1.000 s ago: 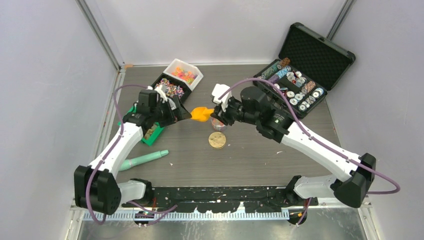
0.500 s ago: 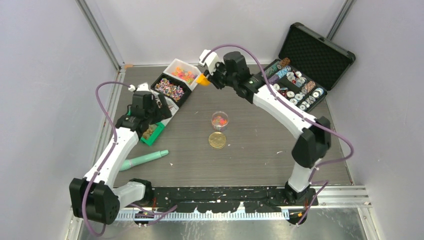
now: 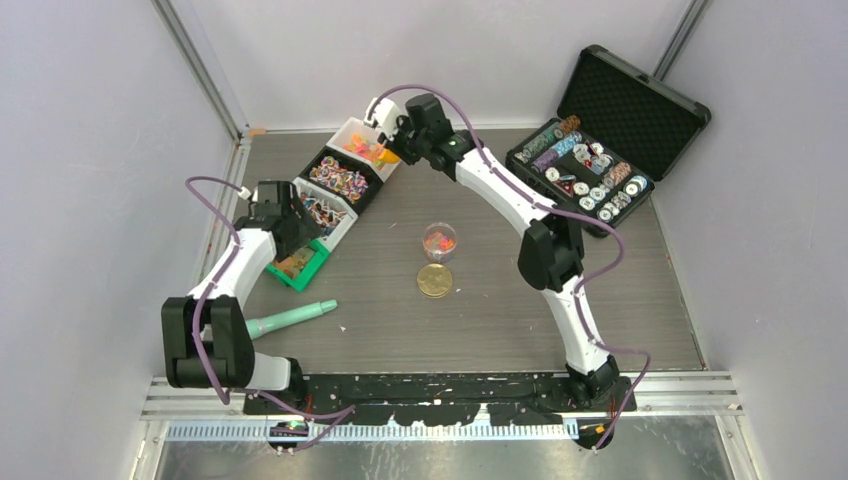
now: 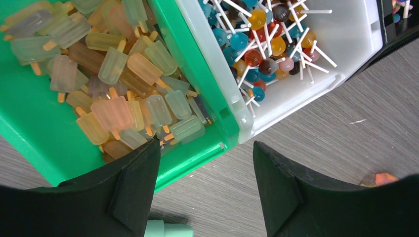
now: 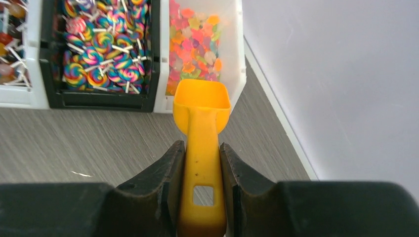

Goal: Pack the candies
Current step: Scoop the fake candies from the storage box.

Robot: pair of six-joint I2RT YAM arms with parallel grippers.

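Candies (image 3: 338, 181) fill a slanting row of four bins at the far left of the tabletop (image 3: 500, 320): a white bin (image 3: 347, 130) of orange-red-yellow sweets farthest back, then a black bin (image 3: 312, 165) of striped swirls, a second white bin (image 3: 340, 228), and a green bin (image 3: 308, 278) nearest. A few more sit in a small clear cup (image 3: 438, 240) mid-tabletop, well apart from the bins, with a gold disc (image 3: 434, 280) just beside it on the near side. A teal pen (image 3: 290, 319) lies near the left edge, and an open black case (image 3: 632, 100) of chips (image 3: 590, 180) stands at the far right. The right pincer (image 3: 388, 150) reaches over the farthest bin. From the left wrist, the left pincer (image 4: 206, 153) stands wide, holding nothing, above the corner where the green bin touches the second white bin. Pastel ice-lolly shapes lie in the green one, ball lollipops on white sticks in the white one. From the right wrist, the right pincer is clamped on the handle of an orange scoop (image 5: 201, 106). The scoop's bowl overlaps the near wall of the white bin of orange-red sweets, and the black bin lies just to the left.
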